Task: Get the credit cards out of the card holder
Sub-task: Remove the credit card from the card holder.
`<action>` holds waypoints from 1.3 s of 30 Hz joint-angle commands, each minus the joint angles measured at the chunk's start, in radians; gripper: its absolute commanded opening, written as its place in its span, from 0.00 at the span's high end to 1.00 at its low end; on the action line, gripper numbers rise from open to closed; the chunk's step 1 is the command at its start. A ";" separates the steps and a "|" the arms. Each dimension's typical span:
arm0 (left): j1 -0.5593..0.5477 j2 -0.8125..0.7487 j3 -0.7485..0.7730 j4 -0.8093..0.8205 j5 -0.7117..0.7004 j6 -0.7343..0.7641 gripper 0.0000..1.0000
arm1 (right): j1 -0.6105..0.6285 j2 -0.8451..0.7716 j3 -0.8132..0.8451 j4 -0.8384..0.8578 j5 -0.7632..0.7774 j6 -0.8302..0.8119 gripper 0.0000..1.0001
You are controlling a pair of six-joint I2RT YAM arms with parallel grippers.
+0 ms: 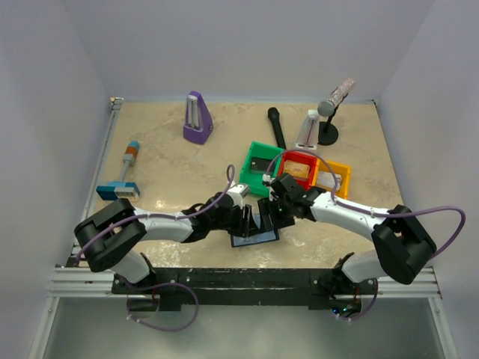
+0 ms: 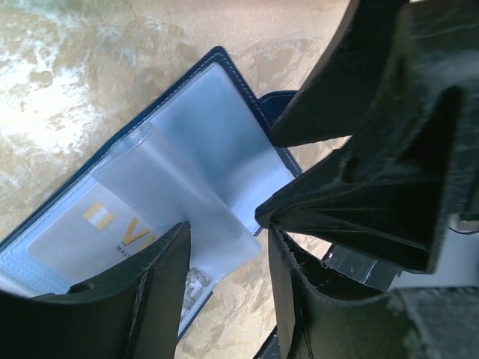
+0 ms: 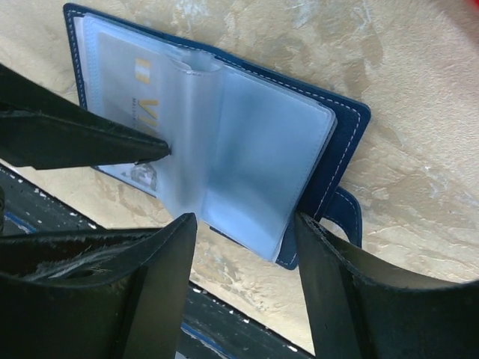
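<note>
The dark navy card holder (image 1: 254,238) lies open on the table near the front edge, with its snap tab (image 3: 344,217) to one side. Clear plastic sleeves (image 2: 202,142) fan up from its spine. A pale credit card with gold letters (image 2: 97,224) sits inside a sleeve and also shows in the right wrist view (image 3: 131,78). My left gripper (image 2: 228,258) is open and straddles the loose sleeve's edge, one fingertip (image 3: 153,146) resting on the card's sleeve. My right gripper (image 3: 247,228) is open just above the holder's empty half, holding nothing. Other cards are not visible.
Green (image 1: 258,168), red (image 1: 298,170) and orange (image 1: 334,178) bins stand just behind the grippers. A purple metronome (image 1: 197,118), a black microphone (image 1: 277,127), a microphone stand (image 1: 328,120) and a blue-handled tool (image 1: 123,176) lie farther back. The black front rail (image 1: 247,280) is close.
</note>
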 commanded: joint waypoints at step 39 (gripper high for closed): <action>-0.027 0.134 0.105 0.407 0.129 -0.041 0.49 | 0.005 0.022 -0.038 0.139 -0.103 0.115 0.36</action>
